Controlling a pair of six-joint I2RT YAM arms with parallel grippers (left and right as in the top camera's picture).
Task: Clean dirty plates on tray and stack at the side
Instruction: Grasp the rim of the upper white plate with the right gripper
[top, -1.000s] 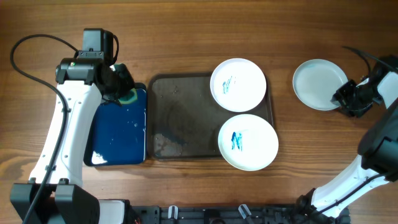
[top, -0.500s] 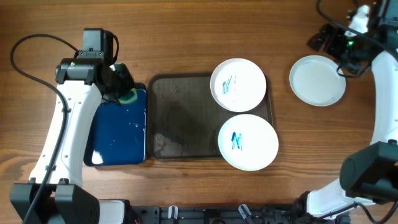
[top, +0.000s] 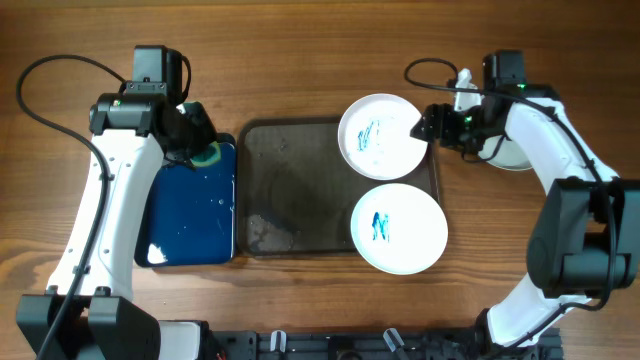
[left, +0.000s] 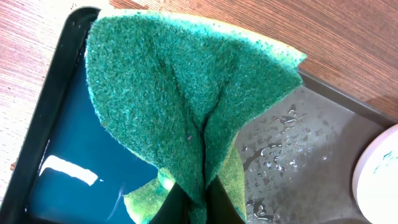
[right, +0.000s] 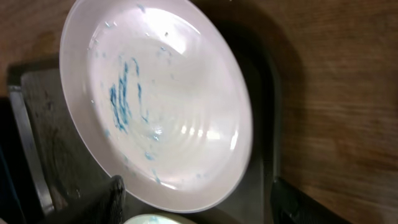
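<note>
The right gripper (top: 428, 125) hangs at the right rim of the far plate (top: 383, 137), jaws spread wide and empty. That plate sits on the far right corner of the tray (top: 290, 180), blue scribble showing; the near plate (top: 398, 228) overlaps the tray's near right corner. To grip well, I judge it should take the rim (not the marked centre) squarely and shallowly. The left gripper (top: 198, 142) pinches the sponge (left: 180, 93) over the far end of the blue tray (top: 190, 220), ready to wipe.
</note>
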